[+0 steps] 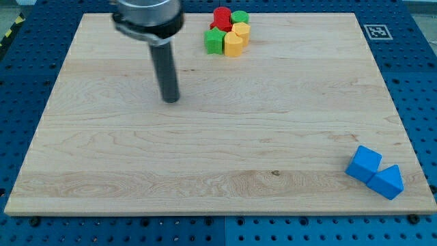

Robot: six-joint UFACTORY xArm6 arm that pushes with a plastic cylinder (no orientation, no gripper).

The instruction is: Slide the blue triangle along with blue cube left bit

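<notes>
The blue cube (362, 163) and the blue triangle (388, 182) sit touching each other at the view's bottom right, close to the board's right edge. The cube is on the left, the triangle on its lower right. My tip (171, 100) rests on the board in the upper left-middle, far to the left of and above both blue blocks, touching nothing.
A tight cluster sits at the view's top middle: a red block (221, 16), a green block (240, 16), a green star-like block (214, 41), and yellow blocks (234, 44). The wooden board (218, 157) lies on a blue perforated table. A marker tag (375, 31) is at top right.
</notes>
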